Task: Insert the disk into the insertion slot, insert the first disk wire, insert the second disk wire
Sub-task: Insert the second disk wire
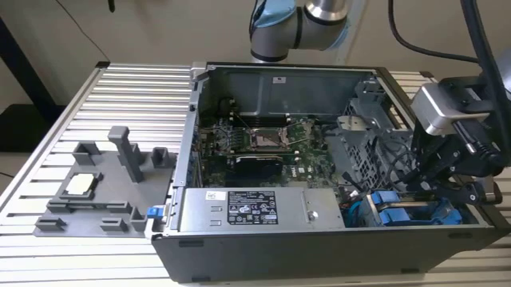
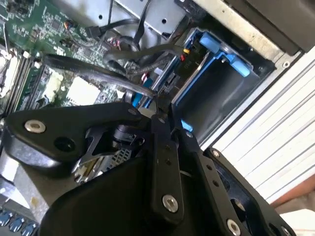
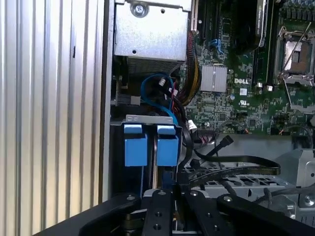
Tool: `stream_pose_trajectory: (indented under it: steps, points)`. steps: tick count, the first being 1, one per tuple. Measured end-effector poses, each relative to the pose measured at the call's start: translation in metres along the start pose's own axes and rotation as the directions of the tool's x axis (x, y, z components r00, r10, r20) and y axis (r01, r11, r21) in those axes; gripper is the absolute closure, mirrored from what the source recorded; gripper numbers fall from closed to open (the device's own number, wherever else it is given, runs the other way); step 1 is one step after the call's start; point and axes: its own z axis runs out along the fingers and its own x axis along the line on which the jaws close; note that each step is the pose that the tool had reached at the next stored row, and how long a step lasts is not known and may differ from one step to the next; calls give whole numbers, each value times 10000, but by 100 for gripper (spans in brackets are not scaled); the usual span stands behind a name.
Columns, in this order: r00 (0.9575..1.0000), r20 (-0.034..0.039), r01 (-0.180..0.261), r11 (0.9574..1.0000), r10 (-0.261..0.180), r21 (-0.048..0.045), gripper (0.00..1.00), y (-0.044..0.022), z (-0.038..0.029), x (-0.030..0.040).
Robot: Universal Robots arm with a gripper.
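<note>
Open computer case (image 1: 319, 251) on the desk (image 1: 136, 101). The pincer (image 3: 167, 194) hangs just above two blue-tabbed carriers (image 3: 150, 145) — both seated in the drive cage beside the power-supply box (image 1: 259, 209), so the disk appears already inserted. Its jaws are almost closed; black wires (image 3: 231, 169) lie close beside it.

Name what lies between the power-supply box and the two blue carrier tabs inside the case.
In the first wrist view, looped blue cables lie between the power-supply box and the blue carrier tabs.
</note>
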Motion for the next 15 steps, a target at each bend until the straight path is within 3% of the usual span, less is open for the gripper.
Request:
stream_pose_trajectory:
  steps: [5, 12, 15]
  points:
    - [10000, 38, -26, 10000, 26, -57, 84, -82, 59, 12]
    - [9974, 39, -724, 9974, 724, 36, 84, -84, 103, 19]
    - [9973, 41, -727, 9973, 727, 33, 84, -84, 108, 20]
